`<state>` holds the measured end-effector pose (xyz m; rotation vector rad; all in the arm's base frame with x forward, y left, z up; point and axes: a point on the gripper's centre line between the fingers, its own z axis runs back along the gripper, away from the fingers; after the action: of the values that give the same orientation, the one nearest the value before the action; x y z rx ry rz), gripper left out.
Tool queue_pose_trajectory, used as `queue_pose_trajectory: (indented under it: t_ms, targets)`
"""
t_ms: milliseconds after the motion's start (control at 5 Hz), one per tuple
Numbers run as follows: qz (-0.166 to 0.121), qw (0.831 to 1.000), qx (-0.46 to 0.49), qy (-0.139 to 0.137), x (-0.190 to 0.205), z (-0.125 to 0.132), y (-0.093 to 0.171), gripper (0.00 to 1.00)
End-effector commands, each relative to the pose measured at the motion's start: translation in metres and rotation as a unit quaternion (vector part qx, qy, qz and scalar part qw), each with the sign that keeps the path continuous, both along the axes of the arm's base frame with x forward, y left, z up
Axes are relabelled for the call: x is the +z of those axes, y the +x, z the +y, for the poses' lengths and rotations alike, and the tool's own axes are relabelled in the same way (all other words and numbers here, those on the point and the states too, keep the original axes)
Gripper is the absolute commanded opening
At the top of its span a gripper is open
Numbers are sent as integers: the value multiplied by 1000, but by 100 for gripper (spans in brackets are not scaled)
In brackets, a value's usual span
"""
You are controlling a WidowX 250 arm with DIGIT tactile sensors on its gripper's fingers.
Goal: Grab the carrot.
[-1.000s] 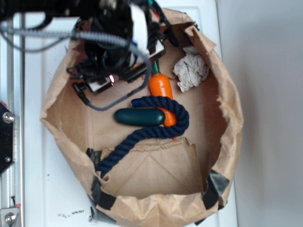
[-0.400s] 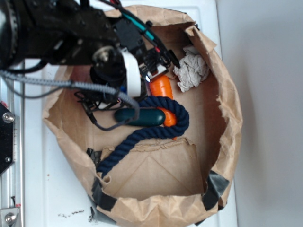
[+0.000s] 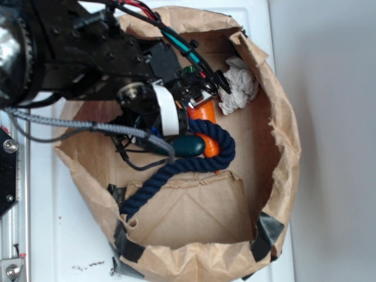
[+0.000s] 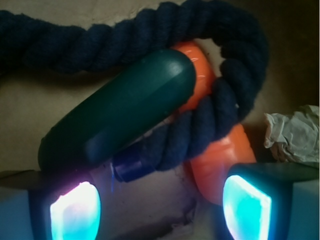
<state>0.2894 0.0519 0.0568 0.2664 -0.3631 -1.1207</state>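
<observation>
Glossy orange carrot point(image 3: 205, 126) point(image 4: 220, 155), lay flat on the bag floor, partly crossed by the navy rope point(image 4: 215, 107), one end tucked against the dark green cucumber point(image 4: 120, 112), thick end hidden under the arm

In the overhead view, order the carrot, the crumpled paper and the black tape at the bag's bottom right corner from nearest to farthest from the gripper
1. Carrot, just under the gripper.
2. Crumpled paper, to its right.
3. Black tape, far corner.

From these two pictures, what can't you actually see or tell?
- Carrot: wrist view, rope and cucumber cover its middle; stem out of frame.
- Cucumber: exterior view, arm hides its left part.
- Gripper: exterior view, hidden under the arm.
- Crumpled paper: wrist view, cut by the right edge.
</observation>
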Motion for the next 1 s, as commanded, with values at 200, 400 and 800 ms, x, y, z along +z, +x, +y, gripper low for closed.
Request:
queue_pose_trajectory:
  t_ms: [200,400,800]
  targets:
    - [-12,1000,0,7,21,-4,32,100]
    - [9,1000,4,11,18,3,36,100]
    - [39,998,17,37,-1,9,49,100]
